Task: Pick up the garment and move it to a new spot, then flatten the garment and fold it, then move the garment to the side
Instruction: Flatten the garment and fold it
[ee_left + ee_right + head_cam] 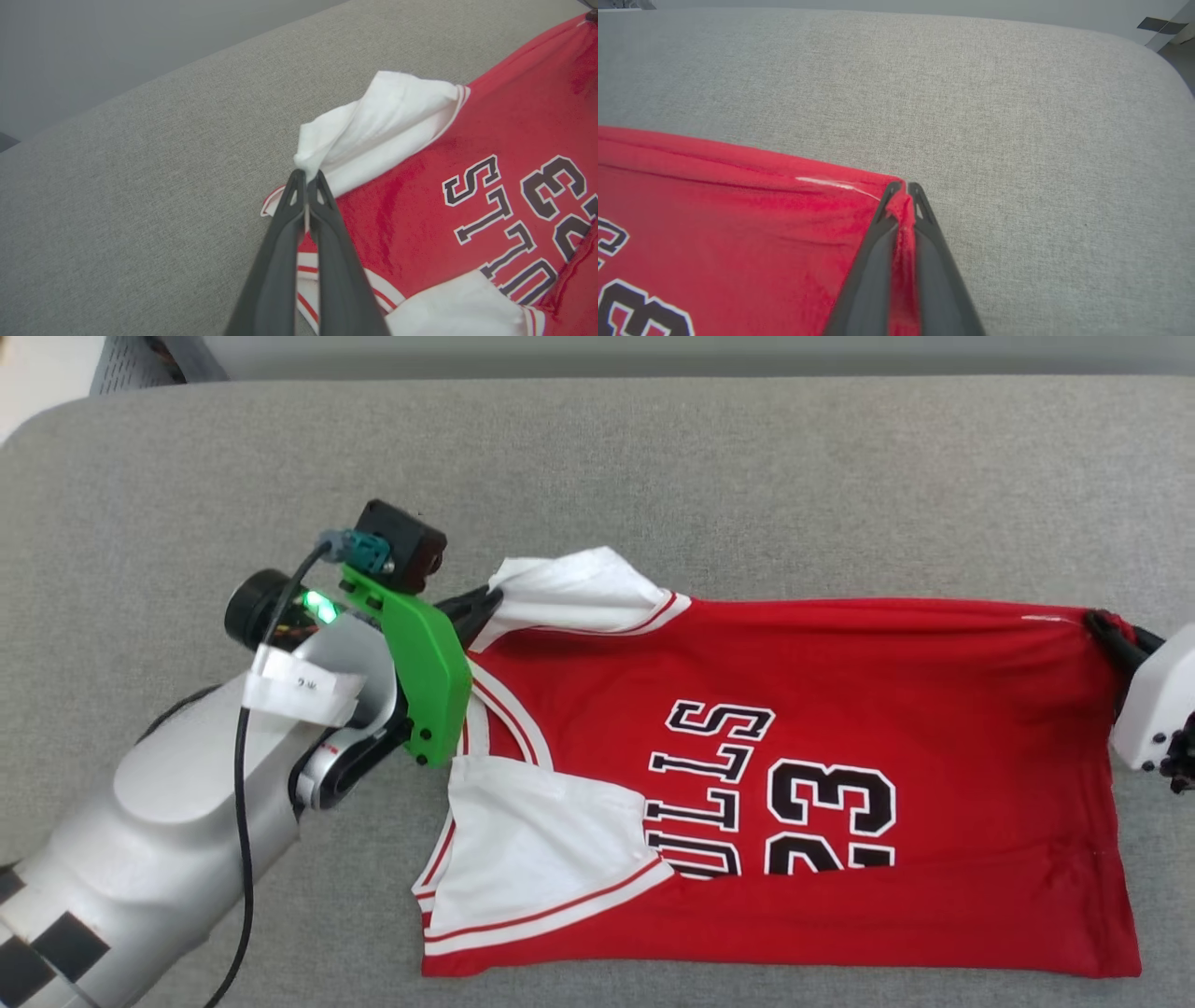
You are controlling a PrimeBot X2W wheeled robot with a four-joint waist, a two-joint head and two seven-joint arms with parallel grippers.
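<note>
You had the garment's far edge held up off the grey woven cushion [653,457]. The garment's long axis ran left to right, collar toward the left arm and hem toward the right. The left gripper [307,175] was pinched tight on the far white sleeve's tip, and the right gripper [903,186] was clamped on the far hem corner with smooth red cloth bunched between its fingers. The head view showed the near sleeve lying over the black lettering, while the left wrist view showed the far sleeve drawn into a peak.
</note>
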